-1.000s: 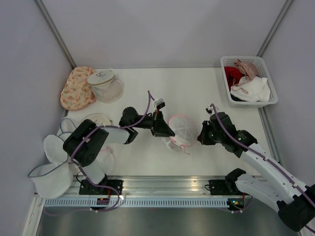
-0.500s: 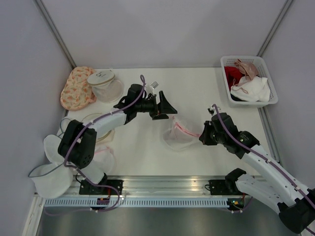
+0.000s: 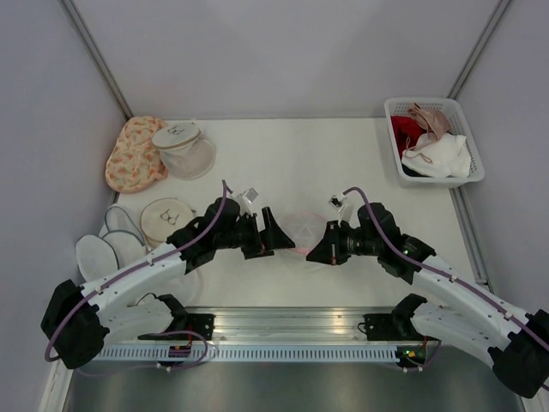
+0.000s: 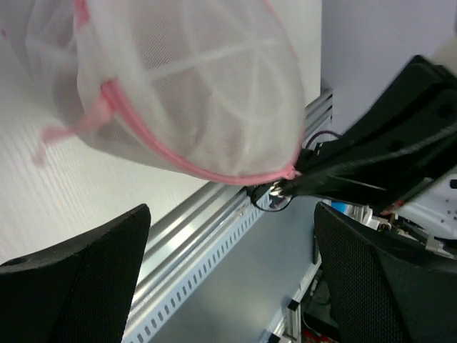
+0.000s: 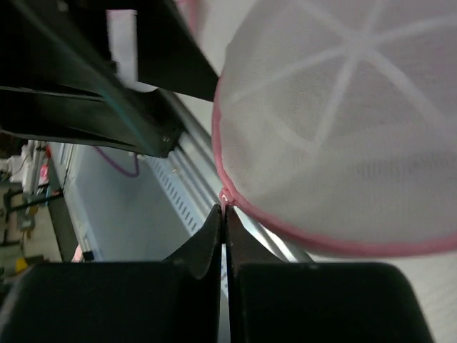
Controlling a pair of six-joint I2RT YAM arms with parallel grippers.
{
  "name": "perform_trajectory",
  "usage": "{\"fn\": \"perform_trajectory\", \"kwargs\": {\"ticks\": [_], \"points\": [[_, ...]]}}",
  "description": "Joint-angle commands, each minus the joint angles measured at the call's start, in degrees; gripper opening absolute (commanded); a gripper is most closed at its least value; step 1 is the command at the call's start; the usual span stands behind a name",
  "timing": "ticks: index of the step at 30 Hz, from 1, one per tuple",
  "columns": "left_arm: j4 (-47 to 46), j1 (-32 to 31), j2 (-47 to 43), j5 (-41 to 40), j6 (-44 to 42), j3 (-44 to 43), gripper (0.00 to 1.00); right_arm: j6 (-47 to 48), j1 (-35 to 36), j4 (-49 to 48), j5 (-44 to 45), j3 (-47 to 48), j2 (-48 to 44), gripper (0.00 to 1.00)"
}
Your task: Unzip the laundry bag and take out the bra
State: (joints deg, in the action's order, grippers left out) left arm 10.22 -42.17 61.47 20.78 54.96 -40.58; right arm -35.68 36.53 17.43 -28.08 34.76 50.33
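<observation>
The laundry bag (image 3: 302, 230), a white mesh dome with a pink rim and white ribs, hangs just above the table between my two grippers. In the right wrist view the laundry bag (image 5: 343, 121) fills the upper right, and my right gripper (image 5: 225, 209) is shut on a small pink tab at its rim. From above, the right gripper (image 3: 311, 254) is at the bag's near right side. My left gripper (image 3: 278, 238) stands open right beside the bag's left side. In its own view the left gripper (image 4: 228, 275) has nothing between its fingers, and the laundry bag (image 4: 193, 86) hangs above them. The bra cannot be made out through the mesh.
A white basket (image 3: 467, 176) of garments stands at the back right. An orange floral pouch (image 3: 133, 154) and a clear mesh dome with a white top (image 3: 184, 148) sit at the back left. Flat round mesh bags (image 3: 167, 219) lie at the left. A metal rail (image 3: 283, 330) runs along the near edge.
My left gripper let go of the bag and opened, swung back, then came forward low beside it. My right gripper moved left, still shut on the rim tab.
</observation>
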Motion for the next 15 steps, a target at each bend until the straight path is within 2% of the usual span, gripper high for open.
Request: {"fn": "perform_trajectory", "kwargs": {"ticks": [1,12,15], "points": [[-4.0,-3.7,-2.3,-2.5,9.8,3.2,0.98,-4.6,5.3,-15.1,-9.3,-0.1,1.3,0.01],[-8.4,-4.9,-7.5,-10.9,19.1,8.7,0.97,-2.1,13.3,-12.9,-2.3,0.2,5.1,0.01],[-8.5,-5.4,-6.3,-9.6,18.8,7.6,0.96,-1.5,14.1,-11.9,-0.1,0.3,5.7,0.0]]}}
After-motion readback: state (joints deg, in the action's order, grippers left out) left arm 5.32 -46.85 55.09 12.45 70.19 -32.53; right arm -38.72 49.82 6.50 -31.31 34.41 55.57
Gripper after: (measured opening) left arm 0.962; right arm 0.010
